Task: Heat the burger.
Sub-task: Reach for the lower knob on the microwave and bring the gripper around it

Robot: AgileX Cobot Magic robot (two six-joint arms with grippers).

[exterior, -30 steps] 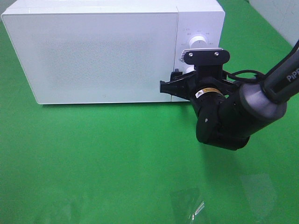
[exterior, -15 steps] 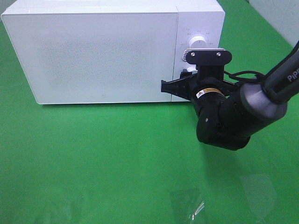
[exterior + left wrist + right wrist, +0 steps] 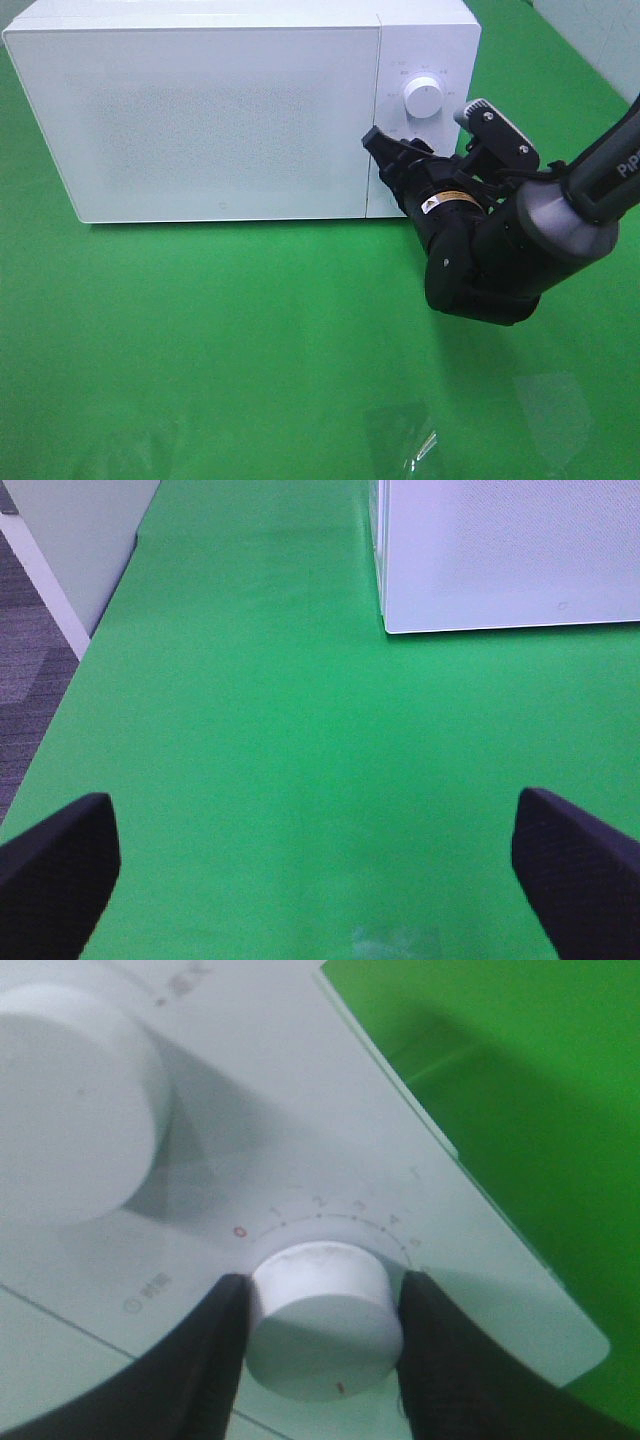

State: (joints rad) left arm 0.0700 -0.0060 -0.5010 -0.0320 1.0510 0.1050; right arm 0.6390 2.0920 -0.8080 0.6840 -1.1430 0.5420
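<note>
The microwave stands on the table, directly ahead of the right pincer. This pincer reaches up to the control panel at the oven's right end. The lower knob sits between the pincer's two fingers, touching both. The upper knob lies higher on the same panel, near the pincer but apart from it. The door stretches away to the pincer's left, and the table spreads below and behind it. The left pincer hangs over the table, well apart from the microwave. The oven's near corner lies ahead of this pincer and to its right.
</note>
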